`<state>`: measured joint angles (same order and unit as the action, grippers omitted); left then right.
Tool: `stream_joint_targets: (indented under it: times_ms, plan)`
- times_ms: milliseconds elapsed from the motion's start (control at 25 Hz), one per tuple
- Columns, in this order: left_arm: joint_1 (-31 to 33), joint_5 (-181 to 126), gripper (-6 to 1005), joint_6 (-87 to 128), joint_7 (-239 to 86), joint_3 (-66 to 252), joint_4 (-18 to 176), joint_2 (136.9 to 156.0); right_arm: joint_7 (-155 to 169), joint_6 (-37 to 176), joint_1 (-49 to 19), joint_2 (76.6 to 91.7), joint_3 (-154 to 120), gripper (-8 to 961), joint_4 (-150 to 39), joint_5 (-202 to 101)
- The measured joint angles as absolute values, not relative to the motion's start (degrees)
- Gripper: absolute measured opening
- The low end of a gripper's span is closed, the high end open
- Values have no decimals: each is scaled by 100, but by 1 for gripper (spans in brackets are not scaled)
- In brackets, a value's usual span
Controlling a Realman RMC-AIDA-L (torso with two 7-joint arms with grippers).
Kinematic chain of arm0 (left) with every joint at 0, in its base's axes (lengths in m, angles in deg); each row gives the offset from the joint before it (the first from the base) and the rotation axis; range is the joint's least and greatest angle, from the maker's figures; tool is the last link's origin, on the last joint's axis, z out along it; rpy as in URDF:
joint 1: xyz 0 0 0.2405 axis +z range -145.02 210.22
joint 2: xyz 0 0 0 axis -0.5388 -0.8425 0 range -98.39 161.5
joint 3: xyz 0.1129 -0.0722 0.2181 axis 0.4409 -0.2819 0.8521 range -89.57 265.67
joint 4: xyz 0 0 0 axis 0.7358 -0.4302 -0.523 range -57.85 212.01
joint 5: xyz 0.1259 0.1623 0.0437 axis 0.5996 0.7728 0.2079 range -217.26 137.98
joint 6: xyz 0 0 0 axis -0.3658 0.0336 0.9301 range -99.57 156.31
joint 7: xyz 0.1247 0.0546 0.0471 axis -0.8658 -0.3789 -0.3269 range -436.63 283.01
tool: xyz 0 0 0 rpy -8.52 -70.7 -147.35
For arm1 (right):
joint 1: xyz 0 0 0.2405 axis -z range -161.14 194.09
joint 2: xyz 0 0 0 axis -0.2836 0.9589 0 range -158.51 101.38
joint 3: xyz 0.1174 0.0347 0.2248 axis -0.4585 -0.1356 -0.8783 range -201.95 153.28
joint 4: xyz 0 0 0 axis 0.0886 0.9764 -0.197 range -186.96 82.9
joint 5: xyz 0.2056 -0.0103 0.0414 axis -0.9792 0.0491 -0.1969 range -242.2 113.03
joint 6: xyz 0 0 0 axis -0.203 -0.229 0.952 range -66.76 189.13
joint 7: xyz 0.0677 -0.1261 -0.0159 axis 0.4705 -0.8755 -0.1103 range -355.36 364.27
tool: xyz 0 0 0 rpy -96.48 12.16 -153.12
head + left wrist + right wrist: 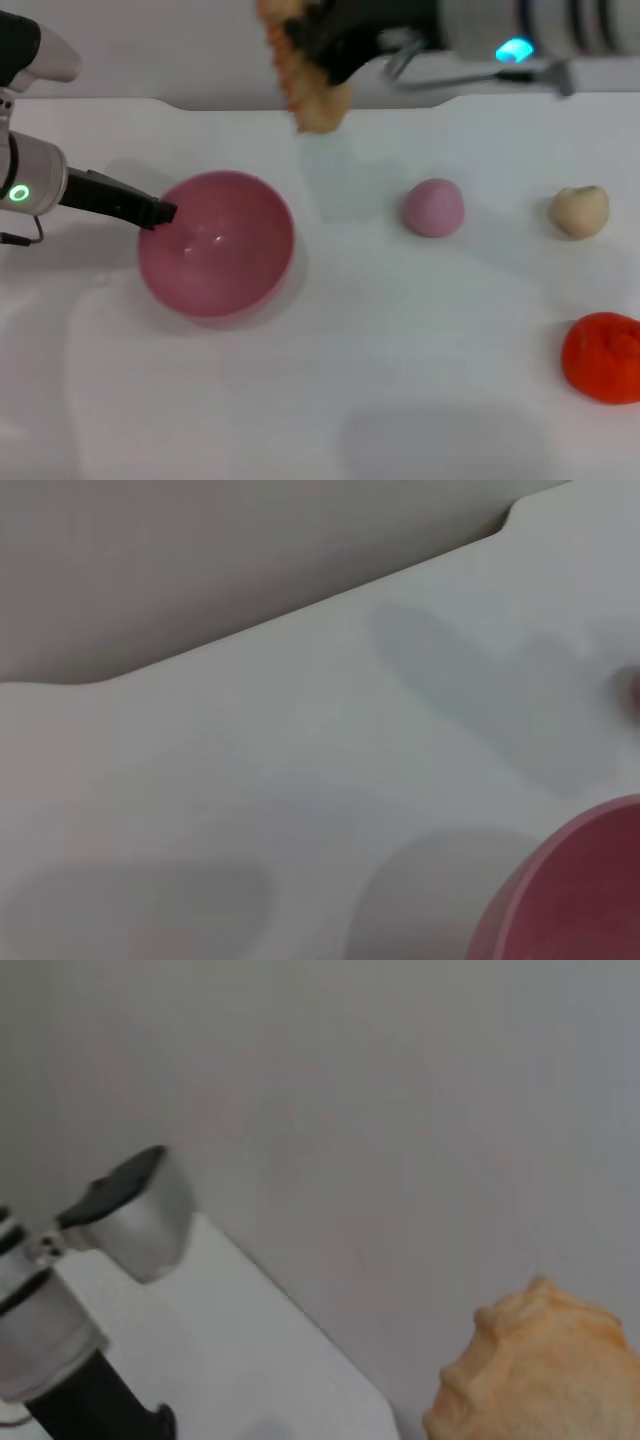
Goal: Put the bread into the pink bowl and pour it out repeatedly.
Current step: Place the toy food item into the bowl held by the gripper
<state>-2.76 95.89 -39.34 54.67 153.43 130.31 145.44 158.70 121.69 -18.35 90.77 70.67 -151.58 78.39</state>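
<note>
Nearest the robot on the white table, off to its right, sat a red-orange lump. Farther back the pink bowl stood upright on the left side of the table, nothing inside it, with the left gripper at its left rim; dark fingers reached in from the left arm and their tips met the rim's edge, though whether they pinched it or merely touched it could not be told from the head view. The left wrist view gave only a curved slice of the pink bowl against the bare tabletop, with none of that arm's own fingers in sight. At roughly the same depth, to the right of the bowl and well apart from it, lay a small pink ball, and farther right again a beige lump. Farthest back and highest, the right gripper was clamped on the bread, which hung in the air well clear of the table, behind the bowl and to its right (not directly over it), ridged stripes showing along its left edge. In the right wrist view one end of the bread filled a corner, with the left arm seen farther off.
</note>
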Motion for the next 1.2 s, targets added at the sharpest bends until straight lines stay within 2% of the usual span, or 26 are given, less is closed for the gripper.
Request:
stream_joint_targets:
  times_ms: [480, 840, 1200]
  plan:
    - [-428, 9589, 46, -4014, 5449, 15343, 13069, 14654, 15809, 10010, -1981, 9076, 9000, 85, -13562, 7833]
    - [-432, 9589, 46, -4030, 5432, 15343, 13069, 14660, 15846, 9802, -1979, 9079, 9147, 83, -13214, 7793]
    - [-432, 9589, 46, -4031, 5421, 15343, 13069, 14659, 15827, 9786, -1920, 9079, 9126, 365, -13191, 7790]
